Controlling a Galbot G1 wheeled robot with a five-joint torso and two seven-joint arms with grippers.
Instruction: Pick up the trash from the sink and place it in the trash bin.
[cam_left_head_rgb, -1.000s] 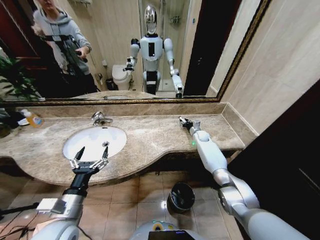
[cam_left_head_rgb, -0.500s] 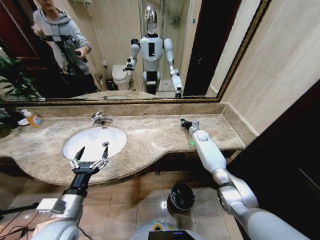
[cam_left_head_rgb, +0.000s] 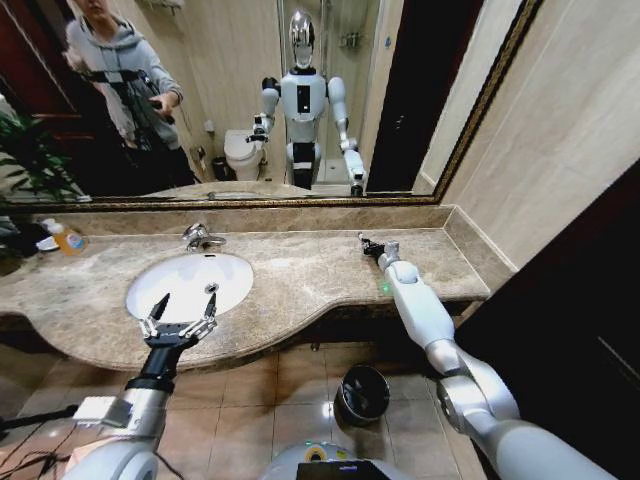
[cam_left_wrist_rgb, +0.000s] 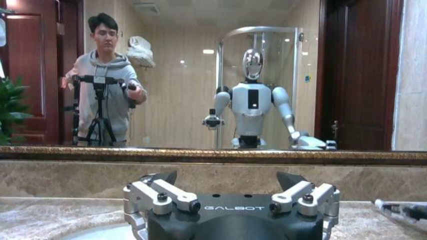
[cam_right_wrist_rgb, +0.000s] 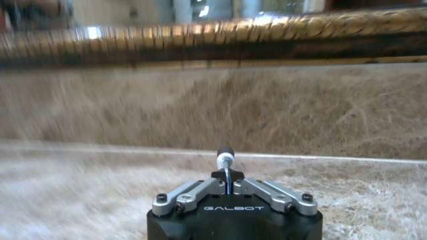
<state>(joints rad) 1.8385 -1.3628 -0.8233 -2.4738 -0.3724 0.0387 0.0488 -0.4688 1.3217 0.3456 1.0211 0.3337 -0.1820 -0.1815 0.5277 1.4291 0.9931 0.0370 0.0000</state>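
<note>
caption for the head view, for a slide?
Left gripper open over the sink front edge; right gripper shut, low over the counter; trash bin on the floor below.

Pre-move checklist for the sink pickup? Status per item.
1. Left end effector open, over sink's near rim: ok.
2. Right end effector shut, holding a thin piece of trash over counter away from sink: ok.
3. Trash visible in sink: not ok; none seen.
4. Bin upright on floor under the counter edge: ok.
5. Tap clear of left end effector: ok.
</note>
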